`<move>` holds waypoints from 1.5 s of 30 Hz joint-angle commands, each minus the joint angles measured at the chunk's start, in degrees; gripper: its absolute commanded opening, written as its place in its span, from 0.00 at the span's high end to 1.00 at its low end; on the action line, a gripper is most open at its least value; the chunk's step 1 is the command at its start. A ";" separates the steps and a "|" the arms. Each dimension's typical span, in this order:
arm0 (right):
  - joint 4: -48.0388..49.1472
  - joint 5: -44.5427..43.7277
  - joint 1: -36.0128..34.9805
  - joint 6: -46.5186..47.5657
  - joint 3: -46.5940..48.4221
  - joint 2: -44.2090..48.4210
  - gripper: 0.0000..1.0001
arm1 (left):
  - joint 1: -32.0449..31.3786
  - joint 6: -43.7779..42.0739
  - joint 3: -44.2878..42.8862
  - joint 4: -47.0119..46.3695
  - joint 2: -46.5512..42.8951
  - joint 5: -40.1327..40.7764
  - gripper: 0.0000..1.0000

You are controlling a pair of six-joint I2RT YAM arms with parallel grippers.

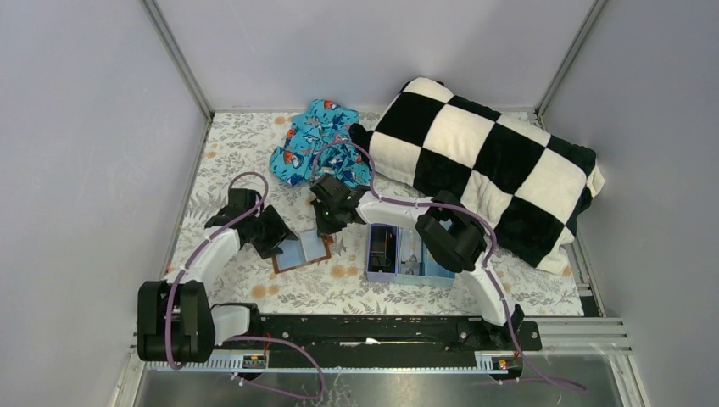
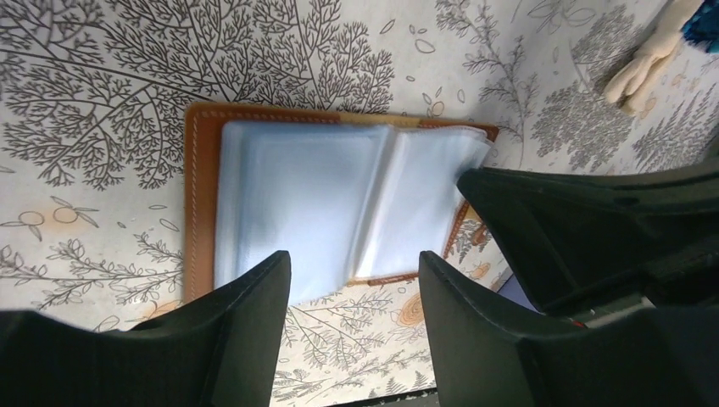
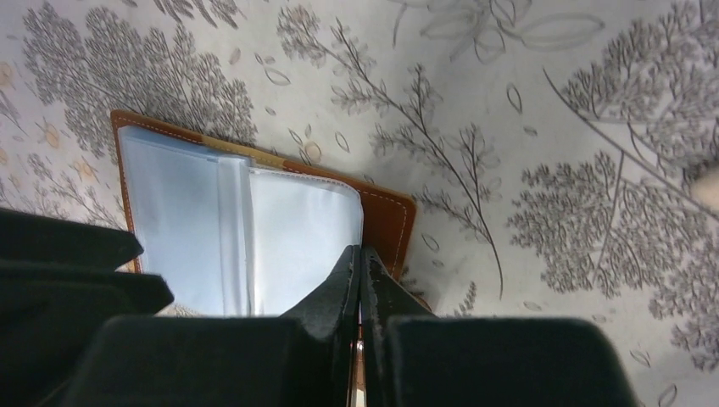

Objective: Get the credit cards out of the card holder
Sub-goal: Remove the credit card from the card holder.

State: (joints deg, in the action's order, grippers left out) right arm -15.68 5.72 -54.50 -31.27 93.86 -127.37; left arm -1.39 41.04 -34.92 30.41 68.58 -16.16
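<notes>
Card holder (image 1: 303, 251) lay open flat on the table (image 1: 229, 157), pale blue sleeves up, between the two claws and near the left side of a light blue tray (image 1: 415, 270).

Step in hand, my read: the right claw was fishing a card out of the right-hand sleeves.
- Right claw (image 3: 359, 254) was fully closed, tips pressed together at the holder's right edge, over the brown border. Couldn't tell whether a card edge or only sleeve film was caught between them.
- Left claw (image 2: 354, 270) hung partly open over the holder's left page. Nothing sat between its fingers, and I saw no contact with the holder.

To do it well:
- Pin the left page or the spine with the left claw before the right pulls, else the whole holder likely lifts or slides on the printed cover.
- Pull low and flat along the sleeve mouth, not straight up.
- If only film was pinched, let go and come back in at the pocket opening.

Look:
- Brown leather-look cover with pale stitching round the rim.
- Blue-tinted plastic leaves fanned at the middle fold, one standing slightly proud.
- No credit cards showed in the sleeves in either wrist view.

The tray's left compartment held something dark with an orange streak, too small to call. Further back sat a blue patterned cloth (image 1: 318, 144) and a black-and-white checked cushion (image 1: 483, 161), both well apart from the holder.
</notes>
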 commanded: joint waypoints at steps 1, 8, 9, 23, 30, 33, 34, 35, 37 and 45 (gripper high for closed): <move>-0.65 -1.15 -0.34 1.29 3.81 -3.87 1.00 | 0.27 1.91 -3.50 2.94 -4.16 4.83 0.38; 0.66 -1.00 0.09 2.68 6.59 -6.57 1.00 | 1.07 3.26 -3.45 5.35 -5.03 7.74 0.33; 0.70 -0.79 0.11 3.16 6.71 -6.79 1.00 | 1.27 3.00 -3.55 5.28 -4.41 7.54 0.34; 1.84 0.26 0.67 2.78 4.63 -6.44 1.00 | 3.17 2.43 -2.20 -1.18 1.91 6.60 0.32; 2.43 1.39 0.71 1.38 4.36 -6.65 1.00 | 3.23 3.35 -0.28 -5.49 3.37 3.12 0.32; 2.24 1.40 0.71 1.33 4.48 -6.88 1.00 | 3.21 2.79 -0.31 -5.66 2.93 2.54 0.30; 2.28 1.40 0.71 1.33 4.40 -6.93 1.00 | 3.23 2.67 -0.47 -5.08 2.30 3.39 0.29; 2.34 1.48 0.77 1.30 4.35 -6.93 1.00 | 3.23 2.58 -0.75 -4.22 1.48 5.33 0.28; 2.40 1.56 0.78 1.16 4.12 -6.80 1.00 | 3.22 2.44 -1.09 -2.49 -0.41 8.83 0.26; 2.40 2.16 0.71 1.29 4.00 -6.66 1.00 | 3.21 3.52 0.11 -3.31 0.48 8.74 0.25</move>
State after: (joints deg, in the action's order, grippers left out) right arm -12.01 7.46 -53.91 -30.24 99.02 -131.76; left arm 1.56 44.07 -35.40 28.49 68.18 -8.29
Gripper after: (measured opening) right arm 0.011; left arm 0.749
